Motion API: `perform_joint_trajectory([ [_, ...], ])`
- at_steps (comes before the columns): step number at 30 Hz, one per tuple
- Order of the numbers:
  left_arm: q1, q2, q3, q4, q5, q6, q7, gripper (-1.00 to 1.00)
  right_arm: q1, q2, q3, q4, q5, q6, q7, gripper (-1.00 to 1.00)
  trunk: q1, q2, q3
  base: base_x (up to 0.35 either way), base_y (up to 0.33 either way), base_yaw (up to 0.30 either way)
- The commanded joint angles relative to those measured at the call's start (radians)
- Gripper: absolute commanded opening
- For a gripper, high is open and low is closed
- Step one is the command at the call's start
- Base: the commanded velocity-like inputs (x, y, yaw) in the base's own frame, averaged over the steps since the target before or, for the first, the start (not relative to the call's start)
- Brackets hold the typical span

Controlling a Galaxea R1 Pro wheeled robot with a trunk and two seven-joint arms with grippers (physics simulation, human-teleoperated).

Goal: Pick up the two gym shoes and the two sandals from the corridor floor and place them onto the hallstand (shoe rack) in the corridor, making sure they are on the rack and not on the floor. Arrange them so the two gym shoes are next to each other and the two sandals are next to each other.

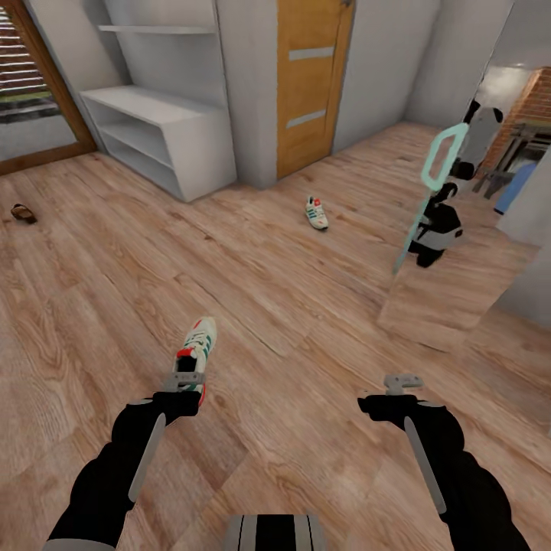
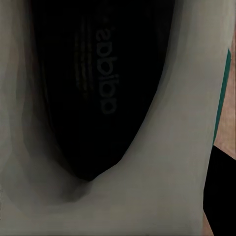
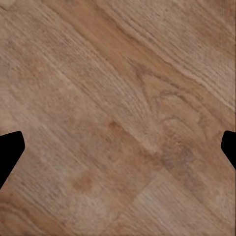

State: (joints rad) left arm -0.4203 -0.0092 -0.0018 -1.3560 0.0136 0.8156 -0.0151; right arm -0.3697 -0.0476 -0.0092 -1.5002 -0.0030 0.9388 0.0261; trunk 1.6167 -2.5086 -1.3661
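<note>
Gripping the heel end of one gym shoe (image 1: 197,348), the left tool (image 1: 186,380) sits at the shoe's red heel patch, toe pointing away from the robot. The left wrist view looks straight into the shoe's dark insole (image 2: 98,88) with its cream collar around it, so the tool appears closed on the shoe; whether the sole is off the corridor floor (image 1: 291,306) cannot be told.

The right tool (image 1: 403,381) holds nothing. In the right wrist view its two dark fingertips (image 3: 10,152) stand at opposite edges of the picture, spread wide, with bare floor planks (image 3: 118,118) between them.

The second gym shoe (image 1: 316,213) lies on the floor well ahead, near the wooden door (image 1: 310,84). One brown sandal (image 1: 23,213) lies on the floor far to the left, near a glazed door (image 1: 34,84). The hallstand (image 1: 161,130) stands against the far wall between those two doors, bench top and lower shelves bare as far as visible.

To the right, a tall mirror (image 1: 459,222) leans at the wall and shows the robot's reflection (image 1: 440,222). Open floor lies between the held shoe and the hallstand.
</note>
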Motion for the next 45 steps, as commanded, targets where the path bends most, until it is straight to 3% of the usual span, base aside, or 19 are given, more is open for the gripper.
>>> perform_joint_trajectory([
  [1, 0.000, 0.000, 0.000, 0.000, 0.000, 0.000, 0.000, -1.00, 0.000, 0.000, 0.000, 0.000, 0.000, 0.000, 0.000, 1.00, 0.000, 0.000, 0.000, 0.252, 0.103, 0.292],
  [28, 0.000, 0.000, -0.001, 0.000, 0.000, 0.000, -0.001, -1.00, 0.000, 0.000, 0.000, 0.000, 0.000, 0.000, 0.000, 1.00, 0.000, 0.000, 0.000, 0.290, 0.042, 0.289],
  [45, 0.000, 0.000, -0.001, 0.000, 0.000, 0.000, -0.002, -1.00, 0.000, 0.000, 0.001, 0.000, 0.000, 0.000, 0.000, 1.00, 0.000, 0.000, -0.002, 0.324, 0.087, 0.095],
])
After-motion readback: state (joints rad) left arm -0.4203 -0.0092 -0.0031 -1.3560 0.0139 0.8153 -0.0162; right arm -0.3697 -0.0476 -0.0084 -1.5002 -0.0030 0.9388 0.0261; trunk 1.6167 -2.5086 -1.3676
